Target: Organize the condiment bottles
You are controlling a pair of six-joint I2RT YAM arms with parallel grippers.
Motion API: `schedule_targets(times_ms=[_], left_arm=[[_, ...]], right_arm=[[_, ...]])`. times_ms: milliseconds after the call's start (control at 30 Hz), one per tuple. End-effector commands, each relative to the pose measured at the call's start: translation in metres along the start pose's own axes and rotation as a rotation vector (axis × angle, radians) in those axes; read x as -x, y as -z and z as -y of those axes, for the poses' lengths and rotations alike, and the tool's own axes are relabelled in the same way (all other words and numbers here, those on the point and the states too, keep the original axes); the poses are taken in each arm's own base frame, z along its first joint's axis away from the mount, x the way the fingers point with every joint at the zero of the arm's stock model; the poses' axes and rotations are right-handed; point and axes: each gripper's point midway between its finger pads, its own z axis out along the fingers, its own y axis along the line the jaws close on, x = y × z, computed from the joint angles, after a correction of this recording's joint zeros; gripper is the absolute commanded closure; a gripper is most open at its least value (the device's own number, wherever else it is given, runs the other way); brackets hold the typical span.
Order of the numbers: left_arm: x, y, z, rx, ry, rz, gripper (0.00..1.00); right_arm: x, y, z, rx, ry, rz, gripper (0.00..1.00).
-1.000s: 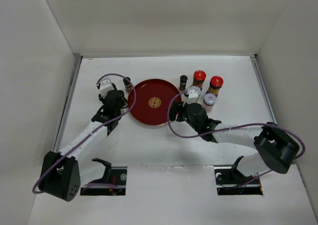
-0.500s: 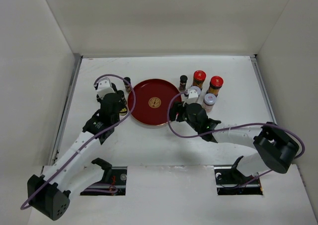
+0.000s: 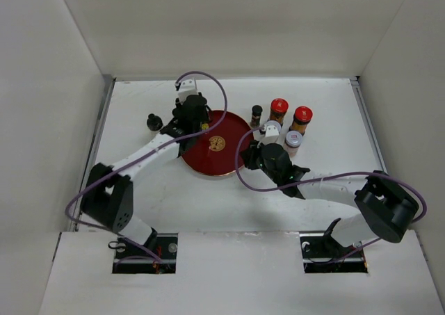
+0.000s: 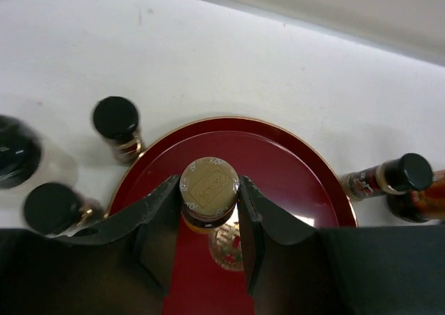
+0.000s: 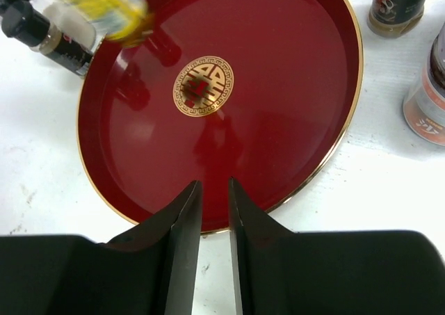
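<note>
The white table carried a round dark-red tray with a gold emblem at its centre. The left gripper hung over the tray's far-left part. Its fingers were clamped on either side of a yellow-labelled bottle with a bronze cap, which it held upright. The bottle's base was clear of the tray floor.

The right gripper hovered at the tray's near-right rim, its fingers drawn almost together with only a thin slit between them and nothing in it.

Just outside the tray's left rim, beside the left gripper, stood three black-capped bottles, one of them blurred at the edge of the left wrist view. On the table right of the tray stood two red-lidded jars, two white-lidded jars and a small black-capped bottle. The nearer white-lidded jar sat just beside the right gripper.
</note>
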Motion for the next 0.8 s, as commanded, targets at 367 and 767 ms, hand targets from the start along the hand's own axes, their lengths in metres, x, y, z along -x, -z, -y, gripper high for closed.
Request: schedule_targets(times_ms=[367, 767], left_arm=[[0.033, -0.089, 0.050, -0.055, 0.037, 0.102, 0.82], [0.012, -0.087, 0.046, -0.041, -0.025, 0.072, 0.42]], right_arm=[[0.023, -0.002, -0.012, 0.028, -0.017, 0.061, 0.63], [0.023, -0.002, -0.011, 0.026, -0.017, 0.060, 0.60]])
